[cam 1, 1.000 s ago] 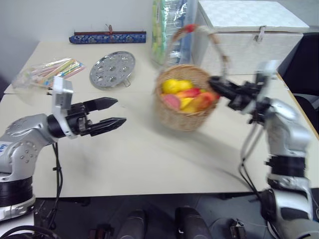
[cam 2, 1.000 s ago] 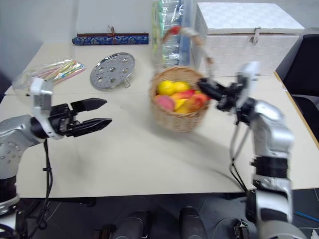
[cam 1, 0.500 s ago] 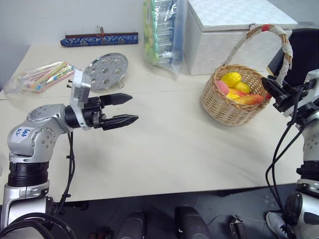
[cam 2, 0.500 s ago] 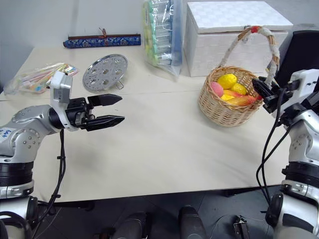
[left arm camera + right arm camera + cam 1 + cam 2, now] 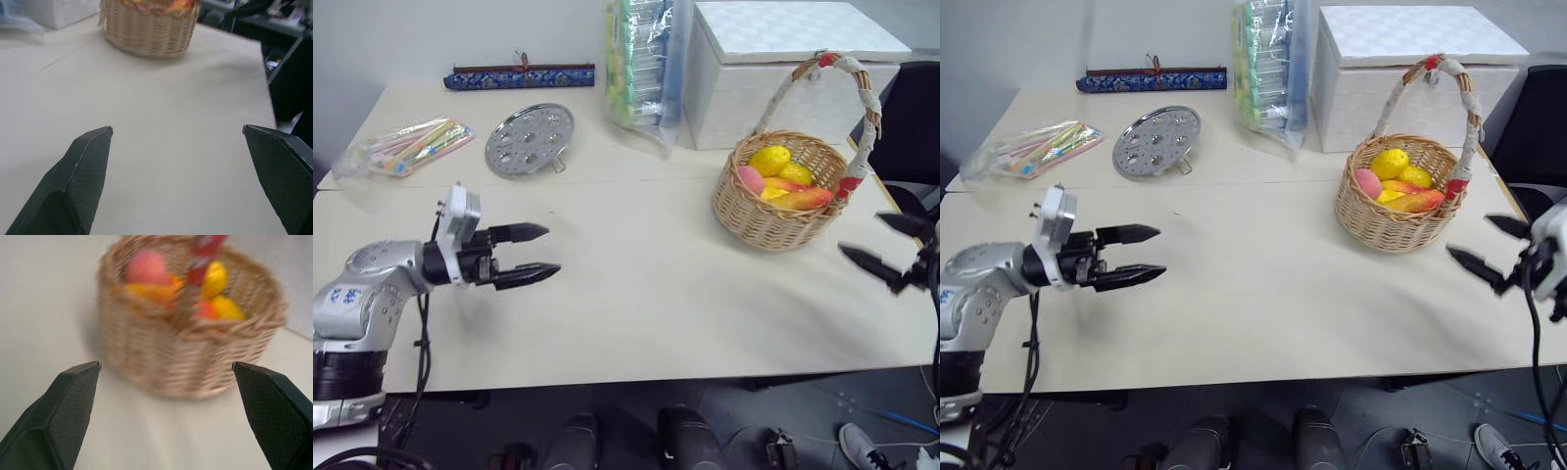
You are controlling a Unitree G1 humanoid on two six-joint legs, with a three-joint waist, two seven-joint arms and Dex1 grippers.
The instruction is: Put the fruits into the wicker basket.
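Note:
The wicker basket (image 5: 773,211) stands on the right of the table, its tall handle (image 5: 865,108) wrapped in white cloth with red ends. Inside lie the fruits: a pink peach (image 5: 749,179), a yellow one (image 5: 770,158), another yellow one (image 5: 795,173) and an orange-red mango (image 5: 801,199). My right gripper (image 5: 889,247) is open and empty, a little to the right of the basket and apart from it. My left gripper (image 5: 536,254) hovers open over the table's left part, far from the basket, nothing between its fingers.
A white lidded box (image 5: 793,61) stands behind the basket. A clear bag of tubes (image 5: 641,64) leans beside it. A round metal steamer plate (image 5: 530,137), a packet of coloured straws (image 5: 406,145) and a blue patterned case (image 5: 523,74) lie at the back left.
My right gripper has opened, let go of the basket handle and drawn away to the right and down. The basket now stands alone. My left gripper has sunk lower.

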